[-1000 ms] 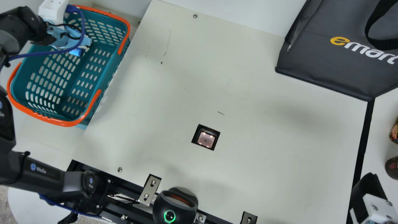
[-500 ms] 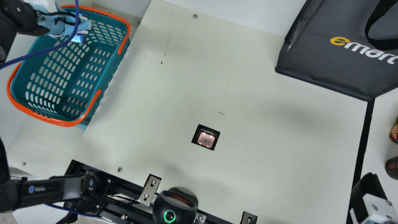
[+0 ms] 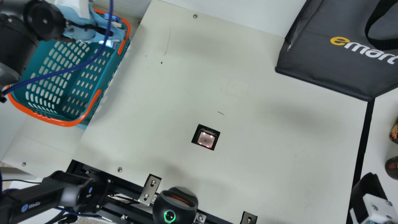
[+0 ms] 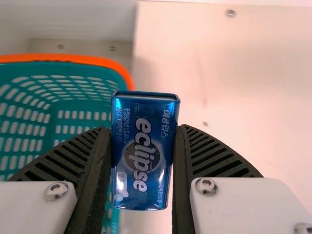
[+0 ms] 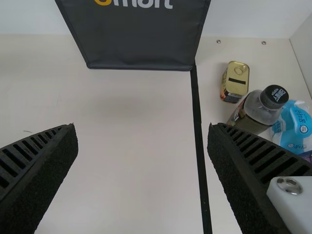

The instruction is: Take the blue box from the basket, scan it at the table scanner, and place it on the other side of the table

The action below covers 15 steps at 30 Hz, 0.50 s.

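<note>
Left gripper pinches blue box by its sides near basket; face presumably bared for scanning; right gripper spread.

Over the basket, the black left arm has round joints, a blue cable and a pale-blue wrap; its ribbed black fingers join white mounts with hex screws.

Bright, diffuse light washes the worktop, with soft shadows along its edge beside the basket. Small lights glow inside the scanner; pale glare streaks the blue box.
</note>
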Each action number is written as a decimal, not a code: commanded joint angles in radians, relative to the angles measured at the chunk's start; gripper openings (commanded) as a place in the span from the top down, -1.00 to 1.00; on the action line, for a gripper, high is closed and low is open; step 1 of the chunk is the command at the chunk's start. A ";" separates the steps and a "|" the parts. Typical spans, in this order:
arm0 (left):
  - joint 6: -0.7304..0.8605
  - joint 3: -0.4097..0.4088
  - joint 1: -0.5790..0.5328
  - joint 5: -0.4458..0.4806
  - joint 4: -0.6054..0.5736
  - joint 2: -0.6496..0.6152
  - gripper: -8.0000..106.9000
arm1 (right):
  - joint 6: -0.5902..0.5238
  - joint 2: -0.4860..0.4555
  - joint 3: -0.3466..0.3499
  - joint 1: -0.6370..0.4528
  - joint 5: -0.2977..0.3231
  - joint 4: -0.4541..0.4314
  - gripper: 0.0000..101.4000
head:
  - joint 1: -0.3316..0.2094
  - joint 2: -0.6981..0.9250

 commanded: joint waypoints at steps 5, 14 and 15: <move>-0.121 0.014 -0.222 0.032 0.038 -0.012 1.00 | 0.000 0.000 0.000 0.000 0.000 0.000 -0.87 | -0.027 0.002; -0.290 0.041 -0.431 0.077 0.061 -0.007 1.00 | 0.000 0.000 0.000 0.000 -0.001 0.000 -0.87 | -0.027 0.002; -0.310 0.044 -0.451 0.080 0.064 -0.005 1.00 | 0.000 0.000 0.000 0.000 -0.001 0.000 -0.87 | -0.027 0.002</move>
